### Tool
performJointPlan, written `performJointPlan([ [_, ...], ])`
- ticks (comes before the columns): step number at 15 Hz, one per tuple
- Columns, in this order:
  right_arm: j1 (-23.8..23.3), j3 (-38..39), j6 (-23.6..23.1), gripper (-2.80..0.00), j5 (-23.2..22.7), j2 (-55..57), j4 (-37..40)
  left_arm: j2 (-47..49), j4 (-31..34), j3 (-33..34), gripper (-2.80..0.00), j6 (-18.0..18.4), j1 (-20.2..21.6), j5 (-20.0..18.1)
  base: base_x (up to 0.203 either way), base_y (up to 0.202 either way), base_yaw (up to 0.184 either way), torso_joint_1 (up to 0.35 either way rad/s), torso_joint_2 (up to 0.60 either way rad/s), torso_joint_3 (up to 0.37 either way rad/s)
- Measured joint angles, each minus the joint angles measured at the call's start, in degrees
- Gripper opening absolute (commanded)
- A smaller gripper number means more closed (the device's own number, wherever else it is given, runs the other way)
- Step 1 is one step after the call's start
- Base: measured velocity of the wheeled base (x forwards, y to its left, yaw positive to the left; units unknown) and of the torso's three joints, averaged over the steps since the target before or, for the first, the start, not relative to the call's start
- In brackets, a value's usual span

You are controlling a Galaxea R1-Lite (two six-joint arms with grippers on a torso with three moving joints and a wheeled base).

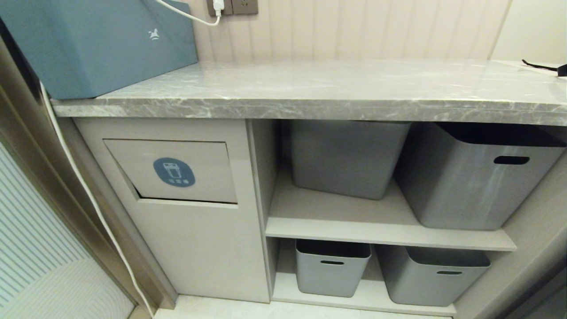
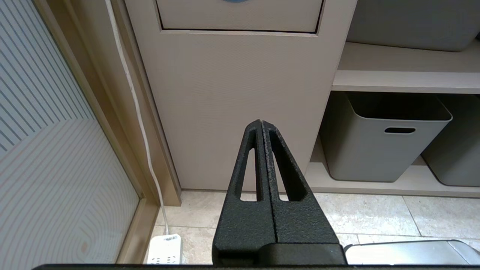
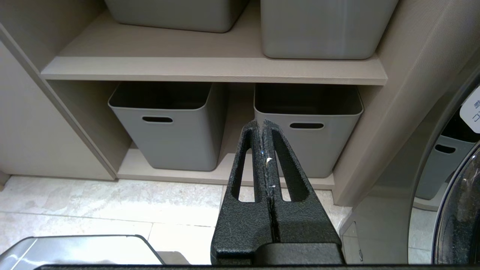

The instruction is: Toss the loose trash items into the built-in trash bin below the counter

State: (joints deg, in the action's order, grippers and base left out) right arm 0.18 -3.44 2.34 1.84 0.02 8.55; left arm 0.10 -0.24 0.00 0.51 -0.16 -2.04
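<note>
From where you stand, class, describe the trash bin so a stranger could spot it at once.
Find the grey marble counter. Below its left end, the trash bin is a beige panel with a flap. Unlike the grey tubs to its right, it bears a round blue sticker.

Soft, even indoor light fills all three views, with a pale sheen across the counter point(image 1: 336, 88) and the floor tiles point(image 3: 93, 202). Deep shadow sits inside the grey storage tubs point(image 1: 469, 181) and under the shelf point(image 1: 381, 230). The head view bows straight edges outward near its borders; everything else is sharp.
</note>
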Motion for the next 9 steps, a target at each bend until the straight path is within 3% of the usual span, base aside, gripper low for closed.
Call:
performJointPlan([
  [9,0.0,0.0,0.2,-2.80,0.1,0.0,0.0,0.0,0.0,0.0,-2.80,0.0,0.0,0.0,0.000,0.000,0.000,0.000,0.00,0.000],
])
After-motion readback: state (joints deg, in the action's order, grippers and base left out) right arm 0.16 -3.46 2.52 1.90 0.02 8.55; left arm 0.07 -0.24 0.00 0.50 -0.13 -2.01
